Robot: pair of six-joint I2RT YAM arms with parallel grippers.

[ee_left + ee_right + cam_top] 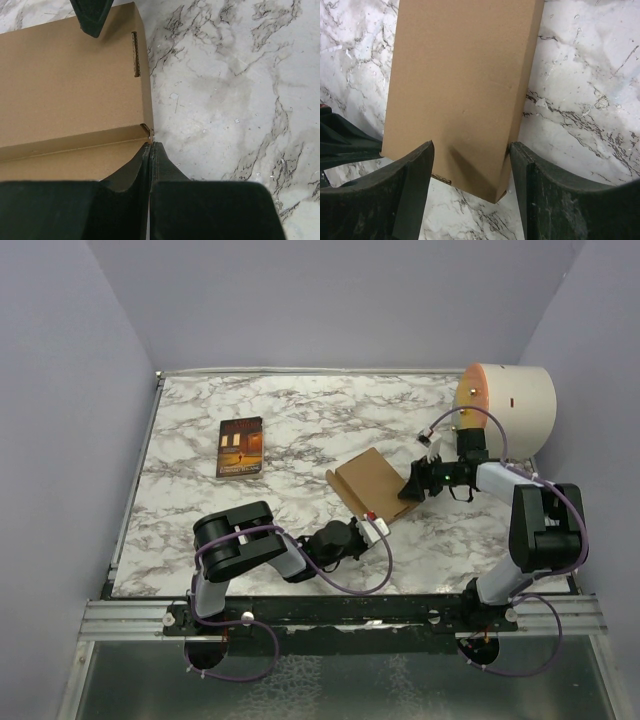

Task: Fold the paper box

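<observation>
The paper box (368, 483) is a closed-looking brown cardboard box lying flat at mid-table. My left gripper (380, 527) is at its near corner. In the left wrist view the box (65, 80) fills the left side, and the gripper (151, 145) is shut, its tips touching the box's corner with nothing seen between them. My right gripper (411, 486) is at the box's right end. In the right wrist view it (470, 147) is open and straddles the end of the box (460, 75), with the right finger (520, 160) against the box's side.
A dark book with an orange cover picture (240, 447) lies at the back left. A large cream cylinder (512, 408) lies at the back right, just behind the right arm. Grey walls enclose the marble table (300, 410).
</observation>
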